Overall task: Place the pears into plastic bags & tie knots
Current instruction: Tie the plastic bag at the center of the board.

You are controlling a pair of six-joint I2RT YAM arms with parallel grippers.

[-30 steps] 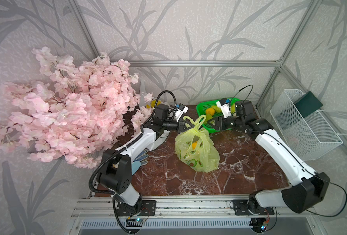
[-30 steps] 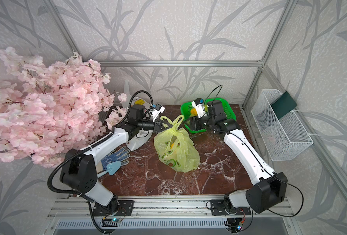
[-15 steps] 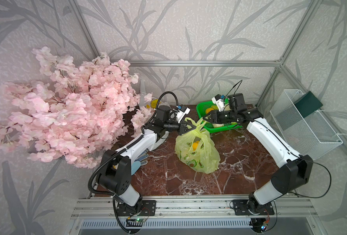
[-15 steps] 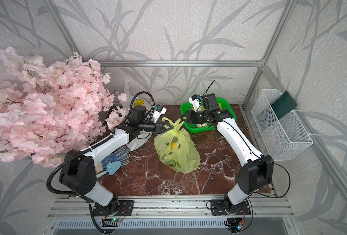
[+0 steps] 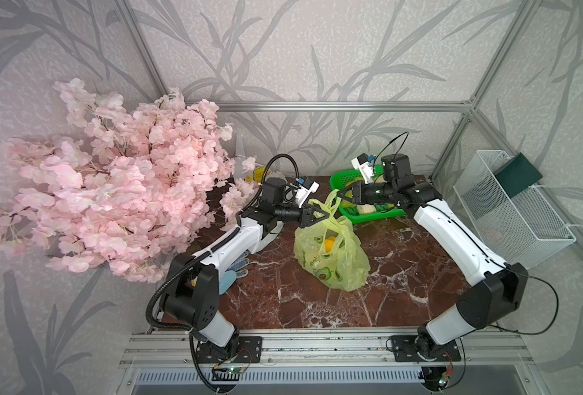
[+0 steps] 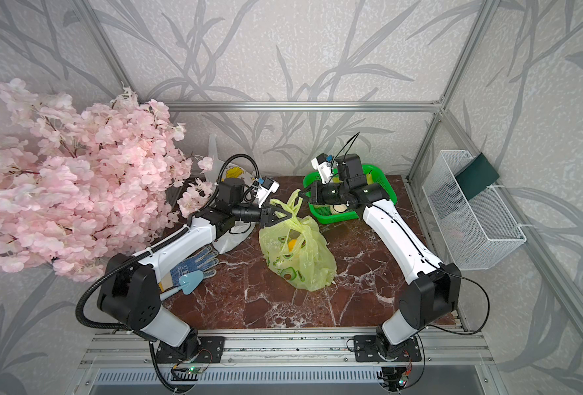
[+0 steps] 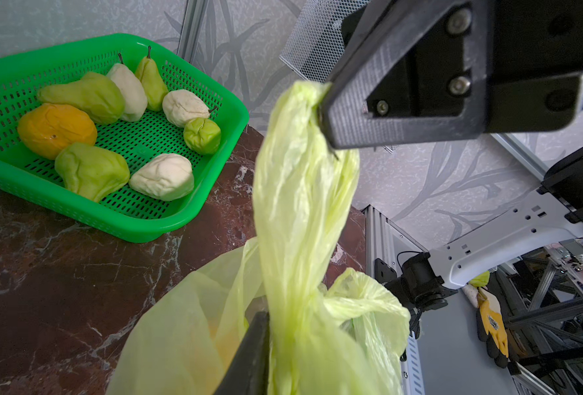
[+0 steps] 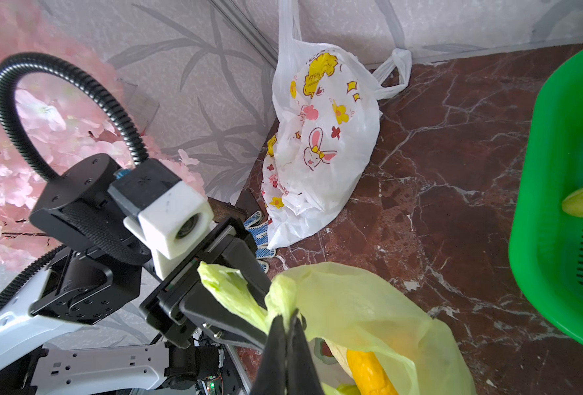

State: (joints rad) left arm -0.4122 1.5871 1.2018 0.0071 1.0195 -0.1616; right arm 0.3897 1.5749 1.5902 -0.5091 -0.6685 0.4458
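Observation:
The yellow-green plastic bag (image 5: 334,260) (image 6: 300,260) with avocado prints stands mid-table, with an orange-yellow fruit (image 8: 368,372) inside. My right gripper (image 5: 339,195) (image 8: 285,318) is shut on the top of one twisted handle (image 7: 300,178). My left gripper (image 5: 321,215) (image 8: 235,290) is at the bag's mouth. Its jaws are slightly apart, with a handle strip between them. Only one of its fingers (image 7: 254,349) shows in the left wrist view. Green and cream pears (image 7: 151,78) (image 7: 162,176) lie in the green basket (image 7: 146,232) (image 5: 368,217) behind the bag.
A white cartoon-print bag (image 8: 324,136) (image 6: 230,239) lies at the back left, under my left arm. A dotted glove (image 6: 194,263) and a blue scoop (image 6: 189,284) lie at the left. Pink blossom branches (image 5: 119,178) crowd the left side. A white wire basket (image 5: 512,212) hangs at the right.
My right gripper swung from over the green basket to the bag's raised handle and shut on it. My left gripper stayed at the bag, and its jaws eased slightly apart.

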